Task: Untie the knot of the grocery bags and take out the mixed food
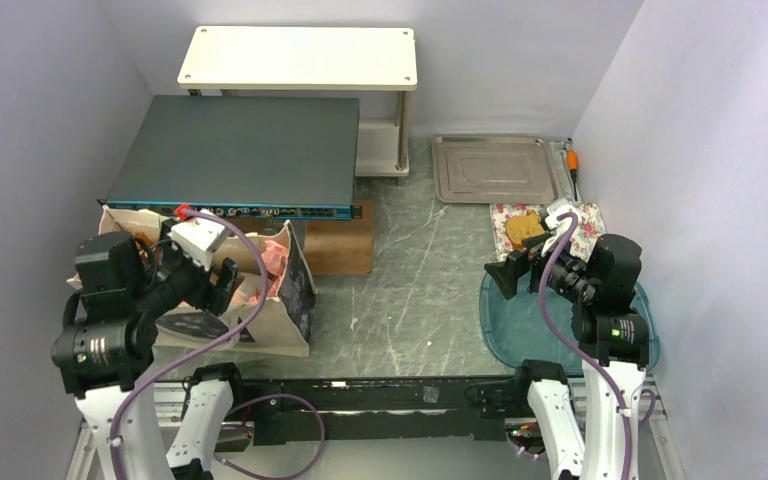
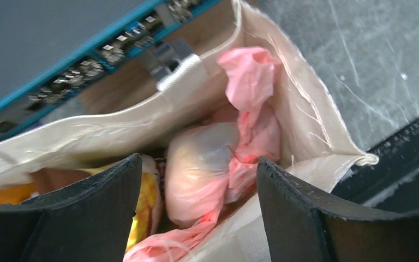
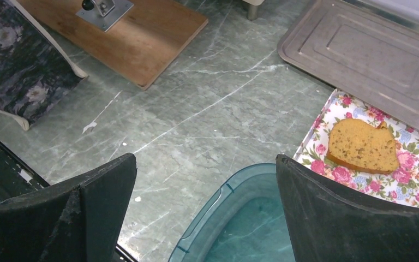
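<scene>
The beige canvas tote (image 1: 278, 322) with dark patterned sides stands at the left. Inside it lies the thin pink plastic bag (image 2: 207, 164), bulging over something pale. Its handle ends are twisted together into the knot (image 2: 253, 117), and a loose end sticks up. A yellow-orange chip bag (image 2: 146, 203) shows beside it. My left gripper (image 2: 199, 159) hangs open over the tote's mouth, the pink bag showing between its fingers, which are apart from it. My right gripper (image 3: 204, 158) is open and holds nothing, above the rim of a teal tray (image 3: 226, 202).
A dark flat box (image 1: 240, 150) stands raised behind the tote, above a wooden board (image 1: 342, 245). A floral tray (image 1: 588, 222) holds a bread slice (image 1: 525, 228). Behind it are a metal tray (image 1: 495, 168) and a white shelf (image 1: 300, 58).
</scene>
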`<action>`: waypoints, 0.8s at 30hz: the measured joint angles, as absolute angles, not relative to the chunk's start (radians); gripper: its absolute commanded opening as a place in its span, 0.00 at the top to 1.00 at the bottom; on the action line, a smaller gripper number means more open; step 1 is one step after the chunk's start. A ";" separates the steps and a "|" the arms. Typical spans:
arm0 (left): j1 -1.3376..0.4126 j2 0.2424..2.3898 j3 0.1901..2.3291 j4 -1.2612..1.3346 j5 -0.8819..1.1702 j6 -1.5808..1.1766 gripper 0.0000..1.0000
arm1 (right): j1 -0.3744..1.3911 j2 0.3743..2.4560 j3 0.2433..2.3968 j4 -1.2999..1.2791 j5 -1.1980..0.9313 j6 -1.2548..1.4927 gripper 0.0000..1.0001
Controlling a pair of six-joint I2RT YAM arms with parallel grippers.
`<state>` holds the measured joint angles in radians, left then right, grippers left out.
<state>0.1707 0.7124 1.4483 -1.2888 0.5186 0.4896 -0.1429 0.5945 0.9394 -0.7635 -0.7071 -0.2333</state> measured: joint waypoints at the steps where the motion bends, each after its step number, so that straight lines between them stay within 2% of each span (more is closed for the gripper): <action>1: 0.171 0.716 1.420 -1.284 0.547 0.499 0.22 | -0.143 0.595 0.939 -0.764 -0.709 -0.236 0.00; 8: 0.171 0.711 1.185 -1.249 0.635 0.536 0.22 | -0.143 0.598 0.939 -0.763 -0.709 -0.238 0.00; 13: 0.139 0.725 1.047 -1.141 0.641 0.543 0.03 | -0.143 0.602 0.935 -0.763 -0.708 -0.239 0.00; 16: 0.049 0.744 0.971 -1.062 0.586 0.543 0.01 | -0.143 0.602 0.933 -0.763 -0.708 -0.242 0.00; 22: -0.088 0.781 0.830 -0.900 0.448 0.537 0.15 | -0.143 0.602 0.932 -0.763 -0.708 -0.244 0.00; 24: -0.094 0.789 0.801 -0.856 0.429 0.532 0.31 | -0.143 0.602 0.931 -0.763 -0.708 -0.244 0.00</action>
